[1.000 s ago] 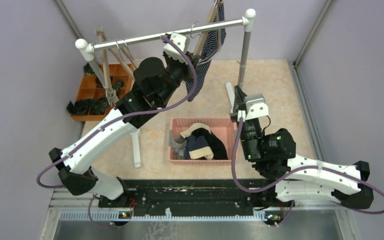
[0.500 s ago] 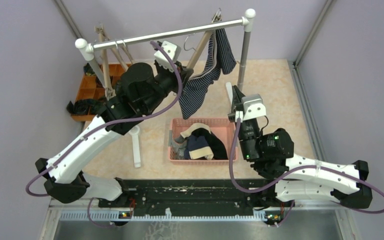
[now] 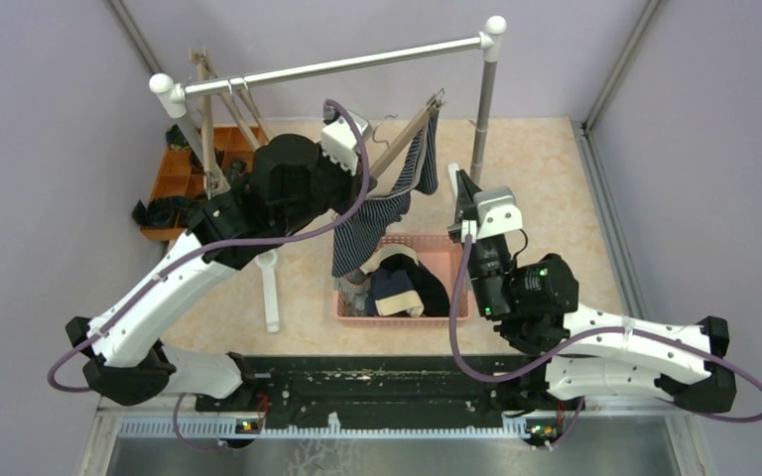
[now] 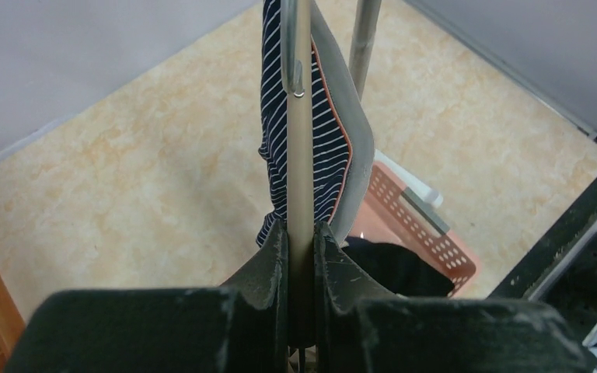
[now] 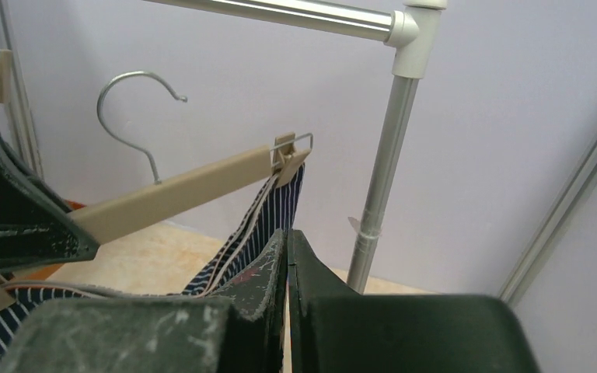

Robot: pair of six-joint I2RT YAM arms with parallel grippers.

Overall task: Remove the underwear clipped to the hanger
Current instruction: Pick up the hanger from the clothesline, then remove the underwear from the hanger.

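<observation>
A wooden hanger (image 3: 409,134) is off the rail, tilted, and my left gripper (image 3: 367,183) is shut on its bar (image 4: 301,155). Navy white-striped underwear (image 3: 377,213) hangs from the hanger's clips over the pink basket (image 3: 456,248). In the left wrist view the striped cloth (image 4: 274,132) lies against the bar. My right gripper (image 3: 459,183) is shut on nothing, just right of the hanger's far end. The right wrist view shows the end clip (image 5: 289,151) still pinching the underwear (image 5: 280,206), just above my shut right gripper (image 5: 288,237). The hook (image 5: 136,101) hangs free.
The basket holds more underwear (image 3: 402,288), grey-striped, navy and black. The rack's rail (image 3: 327,67) and right post (image 3: 483,109) stand behind, with bare hangers (image 3: 223,109) at the rail's left end. An orange tray (image 3: 174,178) of dark bundles sits far left.
My left arm has pulled the hanger with the striped underwear off the rail, down and nearer, over the basket. The right gripper has crept slightly left, still shut.
</observation>
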